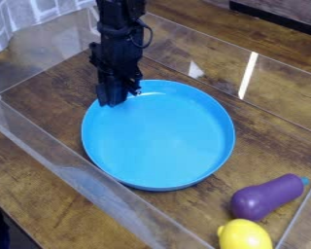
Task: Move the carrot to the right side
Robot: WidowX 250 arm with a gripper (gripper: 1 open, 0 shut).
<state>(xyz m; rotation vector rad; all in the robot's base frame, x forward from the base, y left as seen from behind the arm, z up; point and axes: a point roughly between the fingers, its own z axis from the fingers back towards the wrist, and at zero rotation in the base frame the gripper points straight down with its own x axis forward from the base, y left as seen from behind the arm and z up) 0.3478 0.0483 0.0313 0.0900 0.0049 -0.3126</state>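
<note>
My black gripper [113, 99] points straight down at the far left rim of the blue plate [185, 175]. Its fingers are drawn together and look shut, with the tips right at the plate's edge. The carrot is hidden; no orange object shows clearly anywhere, and I cannot tell whether anything sits between the fingers, since the black arm covers that spot.
A purple eggplant [267, 197] and a yellow lemon [244, 235] lie at the front right on the wooden table [42, 97]. Clear plastic walls [67, 175] fence in the work area on the left and front.
</note>
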